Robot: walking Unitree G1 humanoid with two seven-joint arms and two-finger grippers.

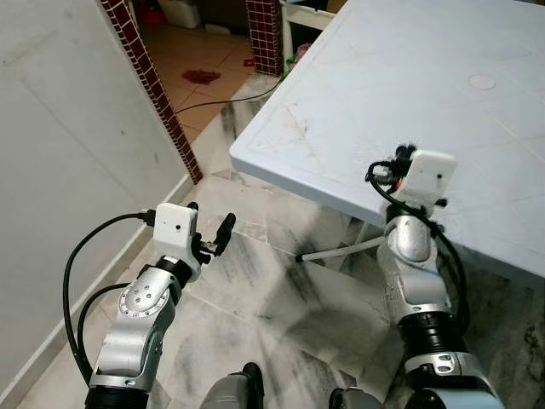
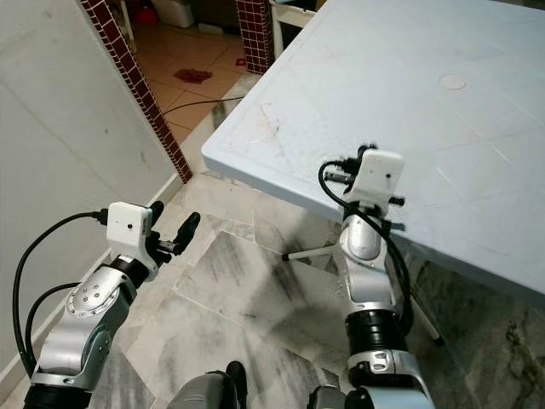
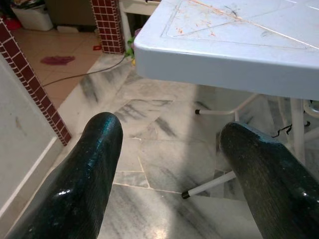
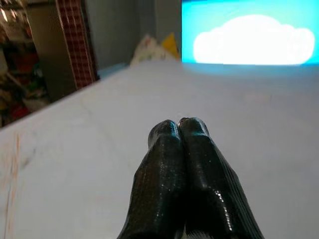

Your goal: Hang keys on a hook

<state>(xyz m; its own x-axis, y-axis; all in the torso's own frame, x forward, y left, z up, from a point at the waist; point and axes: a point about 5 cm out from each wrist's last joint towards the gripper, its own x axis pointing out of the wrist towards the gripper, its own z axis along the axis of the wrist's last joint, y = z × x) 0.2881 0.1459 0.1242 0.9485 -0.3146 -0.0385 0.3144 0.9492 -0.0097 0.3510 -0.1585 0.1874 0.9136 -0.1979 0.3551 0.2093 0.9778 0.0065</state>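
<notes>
Marble-floored room, white plastic table [image 1: 477, 128]: left gripper [image 3: 169, 164] spread below its edge, right gripper [image 4: 178, 130] pressed together above it, empty; keys and hook unlocated, task unstarted.

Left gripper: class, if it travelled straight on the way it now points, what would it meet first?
Probably the marble floor under the white table. The left gripper, fingers open, aims slightly downward below the table's edge, towards the thin table legs. Depth is unclear, so a leg might come first.

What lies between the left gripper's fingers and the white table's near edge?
Bare marble floor and a thin white table leg, seen in the left wrist view past the open left gripper, below the white table.
</notes>
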